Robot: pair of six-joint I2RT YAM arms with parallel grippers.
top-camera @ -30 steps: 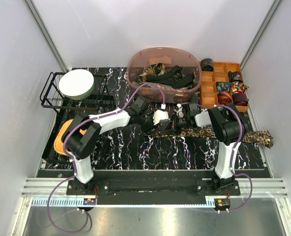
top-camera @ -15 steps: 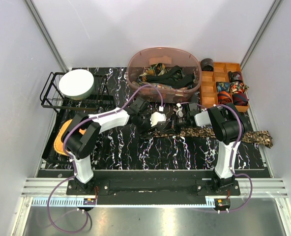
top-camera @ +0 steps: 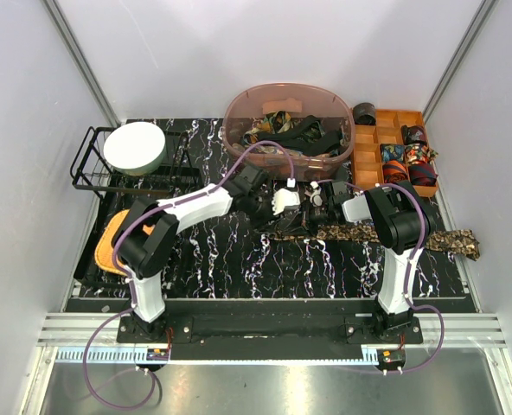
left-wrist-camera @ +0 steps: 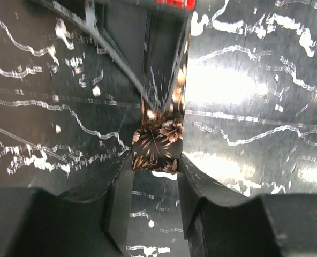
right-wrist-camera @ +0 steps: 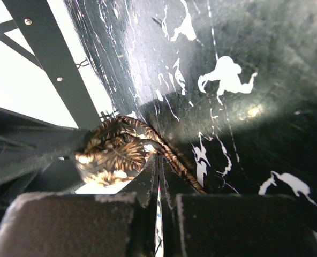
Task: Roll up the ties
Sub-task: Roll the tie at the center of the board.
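A dark brown floral tie (top-camera: pixel 360 232) lies across the black marble table (top-camera: pixel 239 259), its wide end at the right (top-camera: pixel 459 242). My left gripper (top-camera: pixel 296 207) is closed on the tie. In the left wrist view the tie's narrow end (left-wrist-camera: pixel 157 143) lies just at the tips of its fingers (left-wrist-camera: pixel 121 193), between them (left-wrist-camera: pixel 154 172). My right gripper (top-camera: pixel 315 211) faces the left one. In the right wrist view its jaws (right-wrist-camera: pixel 159 160) are pressed together on a bunched fold of the tie (right-wrist-camera: pixel 113 152).
A clear pink tub (top-camera: pixel 239 130) of loose ties stands at the back. An orange wooden organizer (top-camera: pixel 366 156) with rolled ties is at the back right. A wire rack (top-camera: pixel 87 169) with a white bowl (top-camera: pixel 135 147) is at the back left, and an orange object (top-camera: pixel 109 246) at the left edge.
My left gripper and forearm have shifted a little toward the back and right, closer to the right gripper. The right arm and the tie's wide end have stayed put.
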